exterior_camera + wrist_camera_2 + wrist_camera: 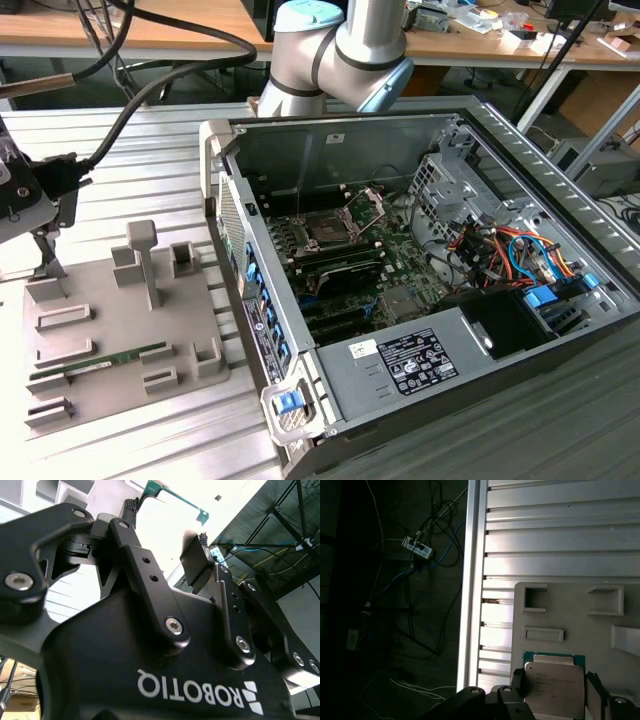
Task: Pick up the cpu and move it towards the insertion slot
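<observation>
Fingers (596,692) stand on either side of the cpu (554,687), clamping it. That cpu is held above the grey fixture plate (560,615) on the desk (560,530), well apart from the insertion slot (330,228) inside the open computer case (430,140).

The exterior view looks down obliquely from well back on the computer case (300,155), with the fixture plate (100,310) at its nine o'clock. Both wrist views sit close above that plate, the second wrist view peering past the gripper (162,525).
</observation>
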### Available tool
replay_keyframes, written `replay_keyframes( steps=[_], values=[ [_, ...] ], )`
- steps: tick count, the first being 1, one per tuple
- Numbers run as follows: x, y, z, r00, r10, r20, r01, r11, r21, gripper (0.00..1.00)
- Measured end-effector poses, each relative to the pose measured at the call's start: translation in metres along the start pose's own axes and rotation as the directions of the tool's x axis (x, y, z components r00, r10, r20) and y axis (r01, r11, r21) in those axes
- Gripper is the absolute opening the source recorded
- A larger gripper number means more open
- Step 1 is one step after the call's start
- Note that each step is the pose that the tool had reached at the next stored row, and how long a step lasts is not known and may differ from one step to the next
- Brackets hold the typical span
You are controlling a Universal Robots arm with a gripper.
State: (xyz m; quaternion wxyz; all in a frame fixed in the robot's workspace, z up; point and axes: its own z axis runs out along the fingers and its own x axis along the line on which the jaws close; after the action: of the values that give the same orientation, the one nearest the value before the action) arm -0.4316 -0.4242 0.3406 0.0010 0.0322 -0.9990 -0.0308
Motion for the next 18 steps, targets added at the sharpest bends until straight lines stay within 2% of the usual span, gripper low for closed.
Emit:
replay_keyframes(
  steps=[18],
  values=[
    [0.0,0.0004,-0.0066,1.0,0.0,0.0001,0.0,1.0,0.0,0.55]
  ],
)
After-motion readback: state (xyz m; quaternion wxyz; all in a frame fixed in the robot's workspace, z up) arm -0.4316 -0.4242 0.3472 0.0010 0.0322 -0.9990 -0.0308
